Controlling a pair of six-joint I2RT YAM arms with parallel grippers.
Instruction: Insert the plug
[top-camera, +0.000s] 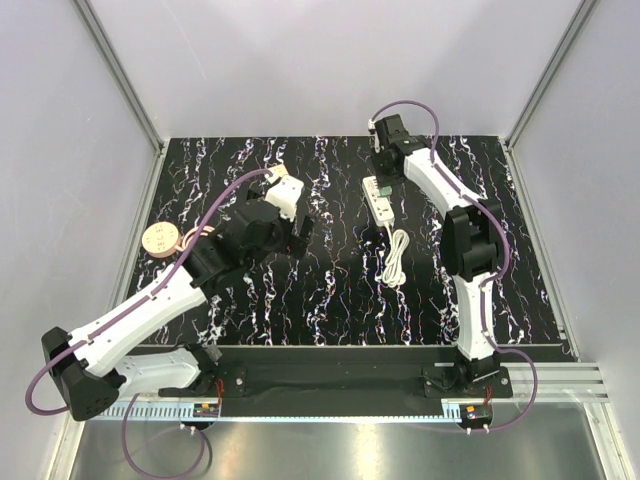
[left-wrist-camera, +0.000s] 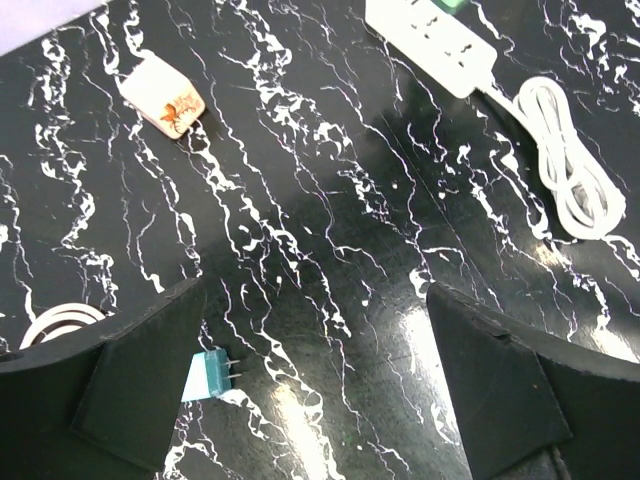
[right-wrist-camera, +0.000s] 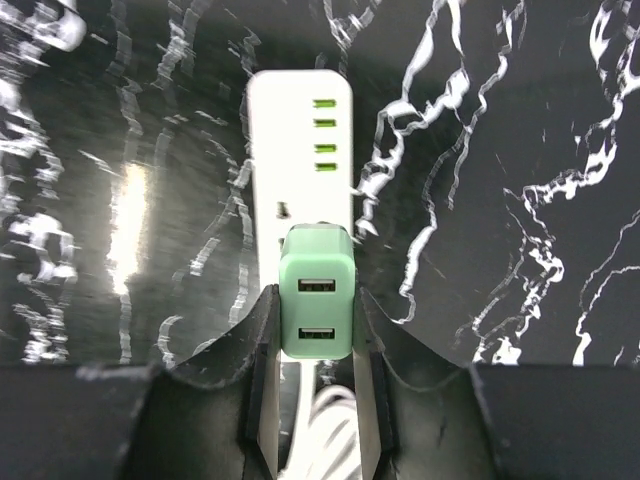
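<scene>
Right claw (right-wrist-camera: 316, 296): flat dark fingers clamped on both sides of the plug (right-wrist-camera: 316, 310), a smooth, rounded light-green block with two rectangular ports. Directly beyond it lies the glossy white power strip (right-wrist-camera: 300, 130). Left claw (left-wrist-camera: 320, 340): fingers wide apart, empty, above the black, white-veined counter (left-wrist-camera: 330, 230). A teal two-pronged block (left-wrist-camera: 212, 375) lies beside one finger.

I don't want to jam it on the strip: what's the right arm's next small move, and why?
Probably ease the right gripper a little left before lowering it, without opening. It is shut on the plug, which sits right of centre across the width of the white power strip. Whether the prongs are seated isn't visible.
</scene>
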